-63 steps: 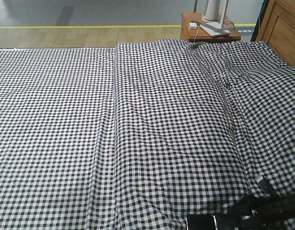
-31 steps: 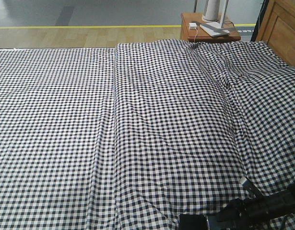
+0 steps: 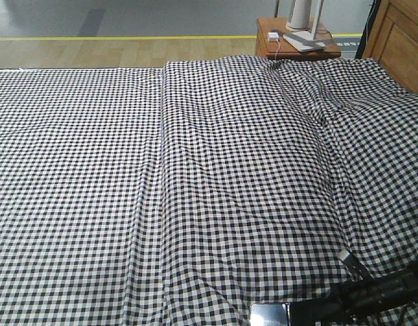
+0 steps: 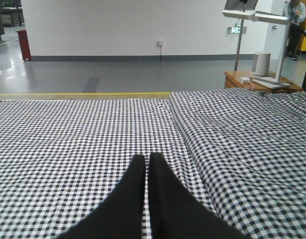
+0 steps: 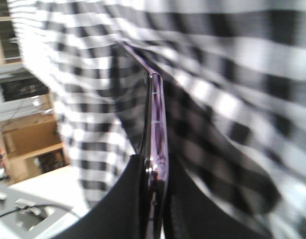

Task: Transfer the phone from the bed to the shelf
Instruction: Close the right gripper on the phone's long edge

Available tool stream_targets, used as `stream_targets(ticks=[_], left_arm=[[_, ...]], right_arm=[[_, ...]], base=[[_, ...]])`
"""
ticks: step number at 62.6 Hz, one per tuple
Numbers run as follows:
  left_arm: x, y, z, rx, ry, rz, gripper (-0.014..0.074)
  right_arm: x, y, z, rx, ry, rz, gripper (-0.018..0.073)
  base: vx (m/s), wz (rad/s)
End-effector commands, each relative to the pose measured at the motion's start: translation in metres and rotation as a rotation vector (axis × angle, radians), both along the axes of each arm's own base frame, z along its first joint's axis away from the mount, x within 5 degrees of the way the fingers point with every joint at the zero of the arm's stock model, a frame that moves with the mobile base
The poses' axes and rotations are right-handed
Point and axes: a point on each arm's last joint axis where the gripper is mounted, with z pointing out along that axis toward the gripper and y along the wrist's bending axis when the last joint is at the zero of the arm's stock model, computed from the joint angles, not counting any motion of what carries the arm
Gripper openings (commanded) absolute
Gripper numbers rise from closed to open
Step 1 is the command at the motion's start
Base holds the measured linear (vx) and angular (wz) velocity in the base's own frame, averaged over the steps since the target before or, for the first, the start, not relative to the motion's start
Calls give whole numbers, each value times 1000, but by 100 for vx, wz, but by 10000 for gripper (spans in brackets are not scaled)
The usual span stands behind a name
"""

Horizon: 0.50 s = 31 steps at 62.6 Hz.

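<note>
The bed point(image 3: 195, 170) fills the front view under its black-and-white checked sheet. The phone point(image 3: 268, 314) shows at the bottom edge, its glossy face catching light. My right gripper point(image 3: 297, 314) reaches in from the right and is shut on the phone's end. In the right wrist view the phone point(image 5: 156, 114) stands edge-on with its pinkish rim, clamped between the black fingers of the right gripper point(image 5: 155, 164), with the sheet point(image 5: 232, 99) right behind it. A blurred pale wooden unit, probably the shelf point(image 5: 28, 139), shows at the left. My left gripper point(image 4: 145, 157) hovers shut and empty over the sheet.
A reddish-brown side table point(image 3: 297, 37) with a white lamp base and charger stands past the bed's far right corner. The wooden headboard point(image 3: 399, 41) rises at the right. Grey floor with a yellow line point(image 3: 127, 37) lies beyond the bed.
My right gripper has slid left along the bottom edge with the phone. The phone's face has tipped and now reflects light instead of looking dark.
</note>
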Motion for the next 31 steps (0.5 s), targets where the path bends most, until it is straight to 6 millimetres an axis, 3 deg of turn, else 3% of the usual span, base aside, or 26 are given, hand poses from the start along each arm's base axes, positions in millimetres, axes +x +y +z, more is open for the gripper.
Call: stream_targets(ticks=[1, 18, 31], left_arm=[[-1, 0, 15, -11, -108, -2, 1], [-1, 0, 15, -11, -108, -2, 1], [-1, 0, 15, -11, -108, -2, 1]], right_arm=[[9, 1, 29, 150, -56, 17, -11], [20, -2, 55, 163, -57, 2, -9], [27, -4, 110, 117, -164, 18, -6]], base=[[0, 0], [0, 0], [0, 0]])
